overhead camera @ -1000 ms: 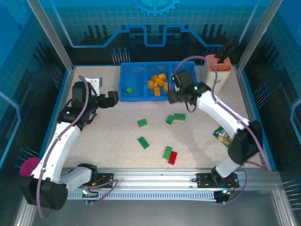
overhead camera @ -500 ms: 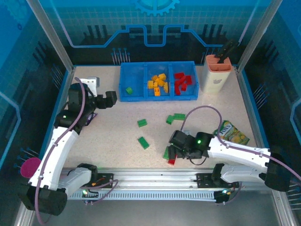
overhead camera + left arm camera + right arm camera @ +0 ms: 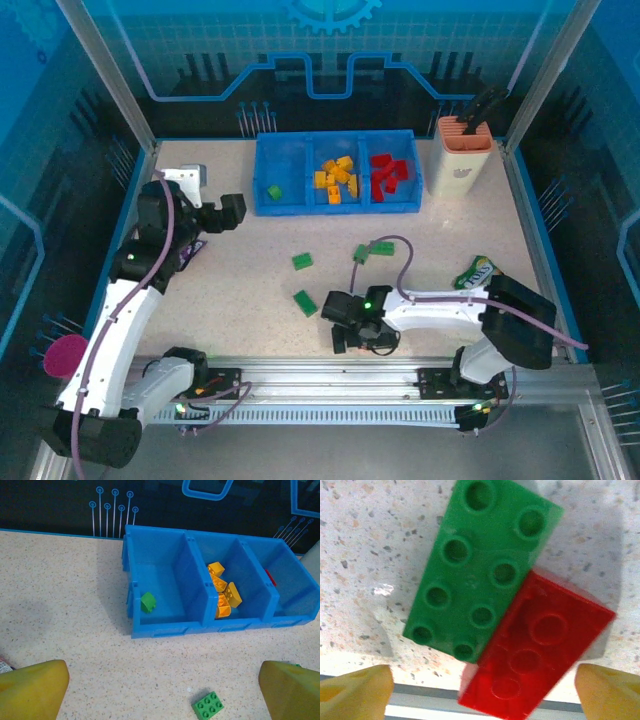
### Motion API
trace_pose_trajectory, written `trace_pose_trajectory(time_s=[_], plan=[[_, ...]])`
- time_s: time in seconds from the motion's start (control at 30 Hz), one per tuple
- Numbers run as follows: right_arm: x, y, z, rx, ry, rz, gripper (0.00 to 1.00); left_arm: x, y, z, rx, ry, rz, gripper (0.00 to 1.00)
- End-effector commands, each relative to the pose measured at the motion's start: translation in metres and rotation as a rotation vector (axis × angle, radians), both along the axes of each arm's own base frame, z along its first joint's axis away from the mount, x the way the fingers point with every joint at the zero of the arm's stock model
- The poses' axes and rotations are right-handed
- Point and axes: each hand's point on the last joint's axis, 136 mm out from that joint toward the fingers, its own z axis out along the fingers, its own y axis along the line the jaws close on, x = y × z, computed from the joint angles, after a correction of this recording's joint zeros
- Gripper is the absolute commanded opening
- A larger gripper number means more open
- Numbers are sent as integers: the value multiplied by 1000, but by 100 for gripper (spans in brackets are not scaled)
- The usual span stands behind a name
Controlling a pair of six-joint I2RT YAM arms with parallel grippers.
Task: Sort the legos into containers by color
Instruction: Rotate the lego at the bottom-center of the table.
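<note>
Sorting tray: a low blue bin tray [image 3: 335, 209] [image 3: 170, 629] stands at the far side of the table [image 3: 250, 290], its three compartments side by side.
Left compartment: one small green brick [image 3: 274, 192] [image 3: 148, 602], lying near the front-left corner.
Middle compartment: a heap of orange-yellow bricks [image 3: 336, 178] [image 3: 223, 592].
Right compartment: several red bricks [image 3: 390, 174] (the left wrist view catches just a red sliver at the dividing wall).
Beside the tray: a peach-and-cream holder [image 3: 463, 160] stands just to its right.
Edges: a raised blue border runs round the table, and a metal rail [image 3: 330, 375] closes the near side.
Open room: bare speckled surface lies between the tray front and the loose bricks, and over the left-centre. A green-and-yellow packet [image 3: 478, 272] lies near the right arm.
Loose green bricks: four mid-table, two singles [image 3: 302, 261] [image 3: 306, 303] and two just beside each other [image 3: 361, 254] [image 3: 381, 247].
Pair by the rail: an eight-stud green brick [image 3: 480, 570] and a single red brick [image 3: 535, 650] lie flat with long sides touching, the green one studs up and the red one upside down, both slanted, close to the near edge.
Right gripper [image 3: 345, 330] [image 3: 480, 692]: low over that pair, its yellow fingers [image 3: 355, 690] spread wide to either side, gripping nothing.
Left gripper [image 3: 228, 212] [image 3: 160, 700]: hangs in front of the tray's left end, its fingers [image 3: 32, 690] wide apart with nothing between them.
</note>
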Motion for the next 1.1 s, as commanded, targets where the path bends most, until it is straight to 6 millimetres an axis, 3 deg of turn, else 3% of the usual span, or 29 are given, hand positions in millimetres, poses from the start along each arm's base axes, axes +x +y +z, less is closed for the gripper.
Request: trace_pose_trajectory(time_s=[0.0,0.23,0.47,0.77,0.87,1.07], plan=[[0,10,4,-11,10,29,87,-2,7,-5,2,9,30,99],[0,-3,-1,-52,20,22,72,-1,6,-6,2,12,28,99],[-4,-38,-10,-133,45,-2,54,0,7,-7,2,17,29,98],[6,-76,2,-153,3,-79,43,1,6,-9,-1,23,26,98],[14,-79,5,-127,-20,-79,46,1,4,-9,-6,26,21,99],[26,-66,8,-83,-45,10,65,2,4,-11,-9,32,19,98]])
